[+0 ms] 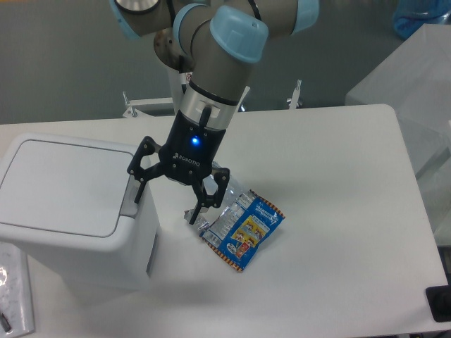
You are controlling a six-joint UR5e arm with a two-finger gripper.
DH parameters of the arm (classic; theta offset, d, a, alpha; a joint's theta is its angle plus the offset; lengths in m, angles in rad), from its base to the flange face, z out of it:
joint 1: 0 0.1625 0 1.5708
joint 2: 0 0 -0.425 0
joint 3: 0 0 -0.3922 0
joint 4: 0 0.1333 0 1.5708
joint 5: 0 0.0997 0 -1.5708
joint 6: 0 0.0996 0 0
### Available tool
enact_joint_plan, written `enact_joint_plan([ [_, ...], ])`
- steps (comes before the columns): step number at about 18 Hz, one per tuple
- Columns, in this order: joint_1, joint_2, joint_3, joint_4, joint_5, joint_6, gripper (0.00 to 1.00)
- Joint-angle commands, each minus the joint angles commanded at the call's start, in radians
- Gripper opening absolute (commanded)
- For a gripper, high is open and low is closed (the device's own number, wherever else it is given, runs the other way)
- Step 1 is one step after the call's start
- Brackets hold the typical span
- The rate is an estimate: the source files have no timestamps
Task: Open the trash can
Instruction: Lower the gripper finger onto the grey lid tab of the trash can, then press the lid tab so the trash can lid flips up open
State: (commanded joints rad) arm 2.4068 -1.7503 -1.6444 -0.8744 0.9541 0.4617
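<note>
The trash can (67, 211) is a large boxy white bin at the left of the table, with its flat lid (60, 184) down and a grey push-button latch (132, 199) on its right edge. My gripper (167, 198) hangs open just right of the bin. Its left finger (140, 187) is at the latch and its right finger (199, 209) is near the snack wrappers. It holds nothing.
A blue snack packet (248, 229) and a silver wrapper (220, 217) lie on the white table (331, 183) just right of the gripper. A clear packet (10, 296) lies at the bottom left corner. A dark object (440, 304) sits at the bottom right edge.
</note>
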Motion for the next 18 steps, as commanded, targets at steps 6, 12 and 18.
enact_joint_plan([
  [6,0.000,0.003,0.014,0.003,-0.003,-0.006,1.00],
  [12,0.014,0.002,0.067,0.006,0.006,0.000,1.00],
  [18,0.083,-0.014,0.114,0.008,0.083,0.154,1.00],
])
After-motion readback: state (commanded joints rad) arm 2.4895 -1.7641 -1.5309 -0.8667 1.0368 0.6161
